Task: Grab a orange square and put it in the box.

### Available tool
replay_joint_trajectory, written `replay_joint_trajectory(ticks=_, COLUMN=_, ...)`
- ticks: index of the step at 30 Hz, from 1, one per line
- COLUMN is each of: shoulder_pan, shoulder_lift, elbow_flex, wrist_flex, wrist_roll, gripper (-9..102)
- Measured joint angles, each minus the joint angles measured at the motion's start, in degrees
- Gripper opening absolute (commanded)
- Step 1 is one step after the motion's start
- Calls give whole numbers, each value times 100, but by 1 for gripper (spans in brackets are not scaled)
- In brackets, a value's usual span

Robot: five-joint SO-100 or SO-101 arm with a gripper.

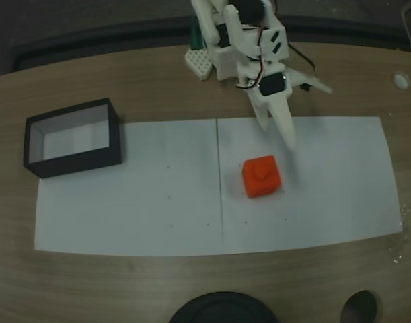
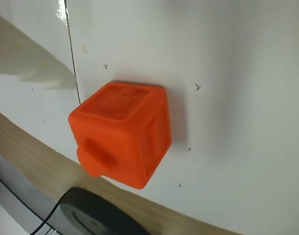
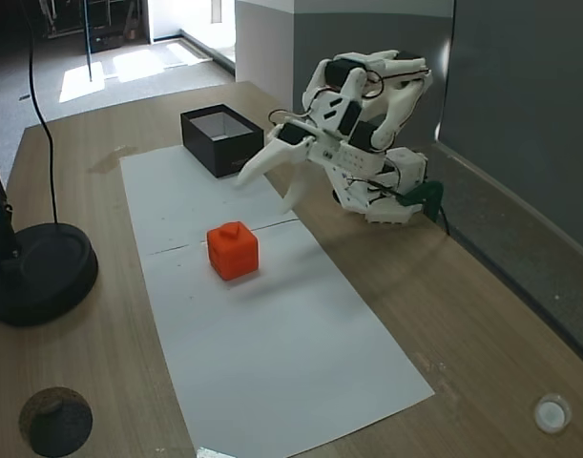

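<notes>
White gripper (image 3: 267, 186) hangs spread above orange square (image 3: 233, 251).

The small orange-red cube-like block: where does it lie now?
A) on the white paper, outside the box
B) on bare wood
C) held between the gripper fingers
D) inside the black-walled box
A: the small orange-red cube-like block rests on the white paper sheet, apart from the black-walled open box and the open white gripper.

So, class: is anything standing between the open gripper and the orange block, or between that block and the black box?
Nothing visible blocks either path. The gripper hangs open just above and behind the orange block, with bare white paper between them. From the block to the black box, in a fixed view, only flat paper lies.
</notes>
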Motion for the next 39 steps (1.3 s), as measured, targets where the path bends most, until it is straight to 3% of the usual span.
replay_joint_trajectory(ticks=11, shoulder_pan=729, shoulder_lift=-3419, elbow_flex=-1978, wrist_flex=0, wrist_roll=0, gripper=42)
replay_joint_trajectory(ticks=24, shoulder_pan=747, shoulder_lift=-4254, elbow_flex=-2399, wrist_flex=0, wrist_roll=0, gripper=41)
replay_joint_trajectory(ticks=32, shoulder_pan=624, shoulder_lift=-4254, elbow_flex=-2426, wrist_flex=-62, wrist_roll=-255, gripper=14)
replay_joint_trajectory(ticks=39, shoulder_pan=606, shoulder_lift=-4245, elbow_flex=-2470, wrist_flex=-62, wrist_roll=-308, gripper=13)
